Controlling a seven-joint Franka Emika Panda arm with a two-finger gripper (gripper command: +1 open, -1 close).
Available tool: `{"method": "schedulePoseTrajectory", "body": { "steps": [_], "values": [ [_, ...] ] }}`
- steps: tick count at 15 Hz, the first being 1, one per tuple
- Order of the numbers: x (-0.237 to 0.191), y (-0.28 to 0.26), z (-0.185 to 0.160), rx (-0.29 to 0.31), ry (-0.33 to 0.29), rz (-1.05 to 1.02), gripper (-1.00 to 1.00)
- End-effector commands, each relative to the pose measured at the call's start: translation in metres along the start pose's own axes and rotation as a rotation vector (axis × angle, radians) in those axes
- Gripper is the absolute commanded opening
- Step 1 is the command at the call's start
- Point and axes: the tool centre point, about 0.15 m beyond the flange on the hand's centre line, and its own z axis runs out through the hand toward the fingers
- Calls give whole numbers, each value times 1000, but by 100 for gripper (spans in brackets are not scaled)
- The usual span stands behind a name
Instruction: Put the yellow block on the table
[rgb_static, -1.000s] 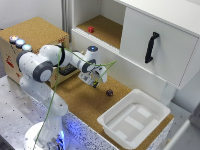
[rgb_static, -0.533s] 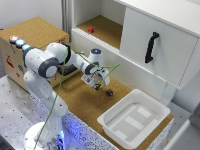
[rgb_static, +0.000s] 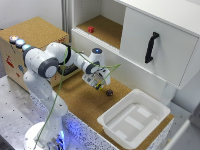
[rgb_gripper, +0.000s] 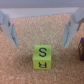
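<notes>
Since a second ago the arm (rgb_static: 50, 62) has barely moved its wrist, only slightly lower and still out over the open cork, so the gripper (rgb_static: 98, 80) now hangs close above the tabletop (rgb_static: 80, 102).

Going down in size: the white cabinet (rgb_static: 150, 45) stands behind, a red block (rgb_static: 91, 29) on its shelf; the white tray (rgb_static: 132, 120) sits on the tabletop toward the exterior view's right; a dark maroon block (rgb_static: 109, 92) lies on the cork just beside the gripper.

In the wrist view the two fingers (rgb_gripper: 11, 32) stand wide apart with nothing between them. The yellow block (rgb_gripper: 42, 56), lettered on its faces, rests on the cork, centred between the fingers but beyond their tips, clear of both. It appears already set down on the tabletop, so the coming move is probably a straight lift away, which the open gap allows without brushing the cube.
</notes>
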Motion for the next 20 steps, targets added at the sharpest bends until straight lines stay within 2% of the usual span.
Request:
{"method": "schedulePoseTrajectory", "body": {
  "steps": [1,5,11,14,15,16,17,19,20],
  "values": [
    [-15,-13,-55,19,19,17,100],
    [-24,-21,-82,58,62,35,100],
    [-33,-44,-124,63,104,-7,100],
    [-34,-59,-132,59,77,-38,100],
    [-33,-64,-135,75,64,-44,100],
    [-31,-70,-141,58,61,-47,100],
    [-28,-75,-143,65,43,-54,100],
    [-24,-85,-132,53,-32,-79,100],
    [-23,-87,-124,6,-59,-82,-100]
  ]
}}
